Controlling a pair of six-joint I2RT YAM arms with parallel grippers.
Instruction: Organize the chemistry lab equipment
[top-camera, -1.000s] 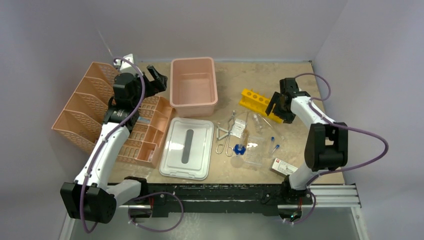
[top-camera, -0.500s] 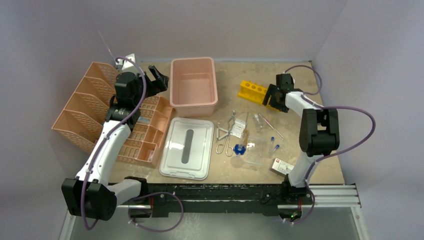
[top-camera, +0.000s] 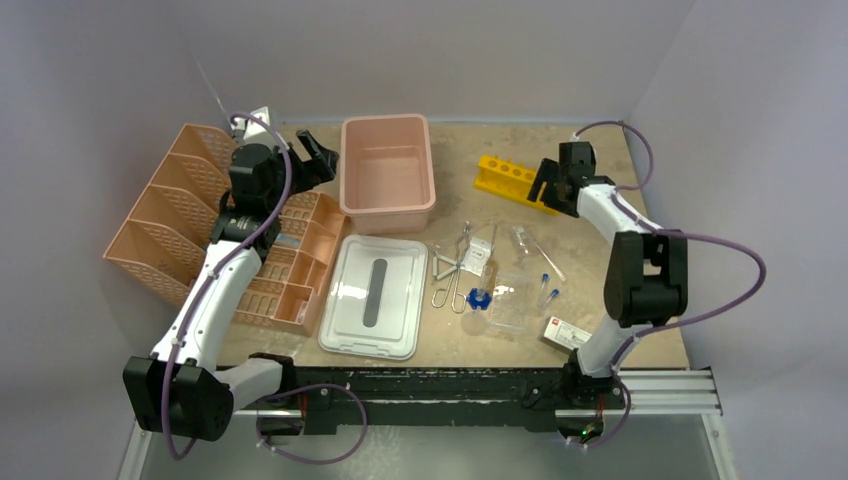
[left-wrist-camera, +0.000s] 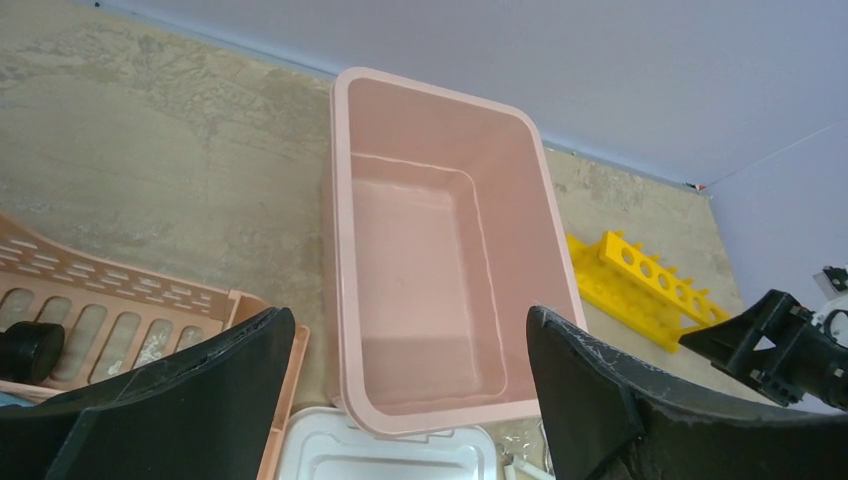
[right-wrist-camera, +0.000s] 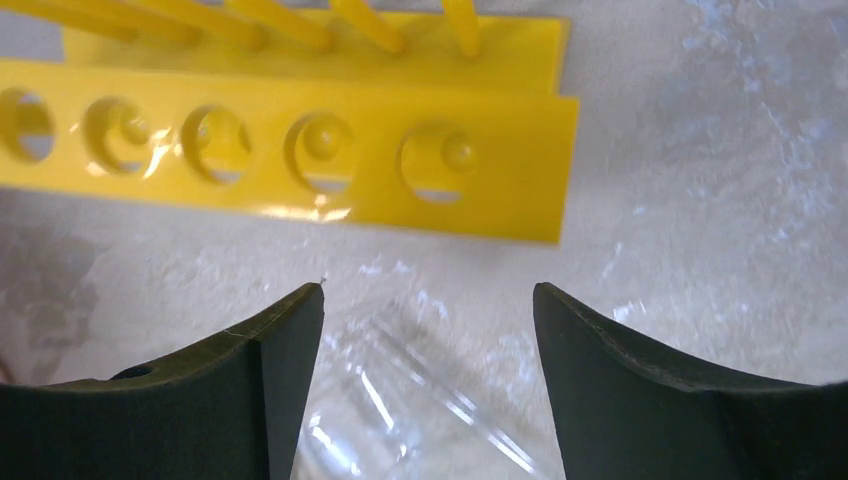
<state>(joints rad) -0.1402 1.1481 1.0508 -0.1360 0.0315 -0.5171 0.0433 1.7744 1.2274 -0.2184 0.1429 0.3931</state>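
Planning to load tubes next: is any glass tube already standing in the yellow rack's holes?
No, the holes of the yellow rack all show empty in the right wrist view.

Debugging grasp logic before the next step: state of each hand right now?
Left hand: open, holding nothing.
Right hand: open, holding nothing, just short of the yellow holed plastic tube rack.
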